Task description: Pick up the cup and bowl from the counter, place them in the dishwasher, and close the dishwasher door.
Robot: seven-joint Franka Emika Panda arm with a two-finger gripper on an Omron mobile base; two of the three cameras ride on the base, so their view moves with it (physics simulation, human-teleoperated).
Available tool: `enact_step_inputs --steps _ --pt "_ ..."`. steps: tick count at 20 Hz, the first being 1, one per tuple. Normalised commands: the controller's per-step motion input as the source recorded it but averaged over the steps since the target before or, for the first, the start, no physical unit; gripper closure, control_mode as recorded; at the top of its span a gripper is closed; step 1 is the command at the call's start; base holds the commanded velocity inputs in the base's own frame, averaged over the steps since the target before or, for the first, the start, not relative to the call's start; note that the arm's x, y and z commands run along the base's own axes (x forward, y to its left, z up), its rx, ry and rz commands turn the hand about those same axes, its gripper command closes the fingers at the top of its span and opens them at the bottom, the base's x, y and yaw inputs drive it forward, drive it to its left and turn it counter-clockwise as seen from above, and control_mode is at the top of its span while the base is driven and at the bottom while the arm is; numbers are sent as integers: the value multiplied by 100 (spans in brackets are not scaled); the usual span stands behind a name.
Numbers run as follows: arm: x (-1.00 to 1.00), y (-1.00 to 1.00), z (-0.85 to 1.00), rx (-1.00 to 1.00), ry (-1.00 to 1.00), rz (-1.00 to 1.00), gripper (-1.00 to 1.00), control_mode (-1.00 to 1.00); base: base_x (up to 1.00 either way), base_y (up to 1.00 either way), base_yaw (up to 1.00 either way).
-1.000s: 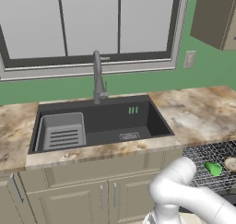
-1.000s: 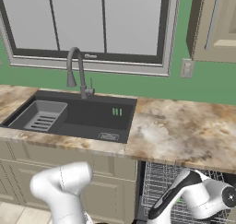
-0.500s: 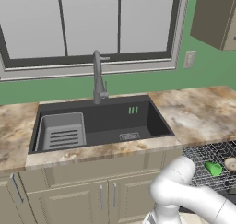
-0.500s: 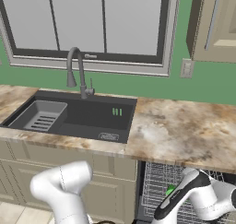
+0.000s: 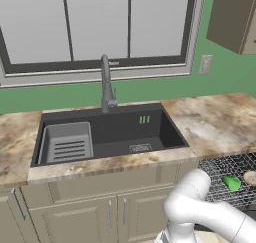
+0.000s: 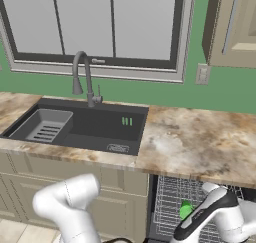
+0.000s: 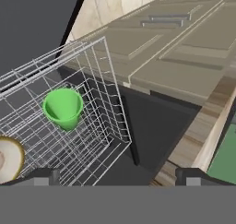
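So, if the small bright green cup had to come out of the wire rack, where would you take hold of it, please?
I would pinch the small bright green cup by its rim wall, coming from above through the open top of the grey wire rack. It lies tilted with its mouth exposed, and the wire walls probably block a sideways approach.

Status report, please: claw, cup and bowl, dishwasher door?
Claw open, holding nothing. Cup and bowl both in the dishwasher rack, apart from each other. Dishwasher door not yet closed, rack pulled out.
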Motion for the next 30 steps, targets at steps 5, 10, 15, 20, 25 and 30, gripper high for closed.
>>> enact_step_inputs --steps 5,10,15,20,25,30 --pt "-35 -1 0 3 -2 5 -100 -100 0 0 0" --pt "-55 0 0 0 -6 7 -100 -100 0 0 0" --pt "-68 0 0 0 -11 4 -100 -100 0 0 0" --pt "-72 13 0 0 -16 0 -100 -100 0 0 0" --pt "-61 32 0 -2 -17 0 -100 -100 0 0 0" --pt "-49 45 0 -1 -16 0 -100 -100 0 0 0"
